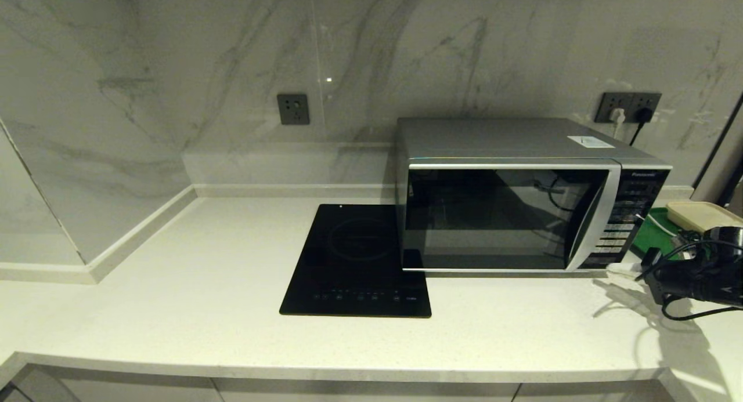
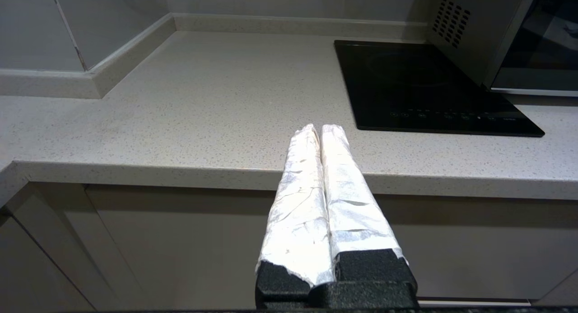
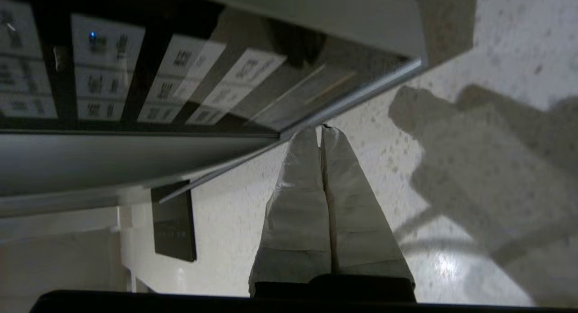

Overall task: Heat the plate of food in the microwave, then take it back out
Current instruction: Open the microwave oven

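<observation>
- Marble-veined wall (image 1: 174, 71) backs a pale speckled countertop (image 1: 203, 309) that runs into a corner on the left.
- Microwave (image 1: 522, 199) sits at the back right of the countertop, door closed, dark glass front, black keypad panel (image 1: 630, 216) on its right side. Brand reads Panasonic.
- Plate of food isn't visible in any view; the glass is too dark to tell what's inside.
- Black glass hob (image 1: 357, 263) lies flat just left of the microwave, its right edge tucked against the oven's lower left corner.
- Green tray (image 1: 659, 234) sits right of the microwave, with a beige lidded container (image 1: 702, 215) on it.
- Wall sockets: grey one (image 1: 293, 109) above the hob, a double one (image 1: 630, 107) behind the microwave with plugs in it.
- Right gripper (image 3: 321, 131): fingers pressed together, holding nothing, tips right at the lower front edge of the microwave below the keypad. In the head view the right arm (image 1: 702, 277) shows as a black mass with cables at the right edge.
- Left gripper (image 2: 318, 130): white-wrapped fingers together, empty, parked off the front edge of the countertop, just left of the hob.
</observation>
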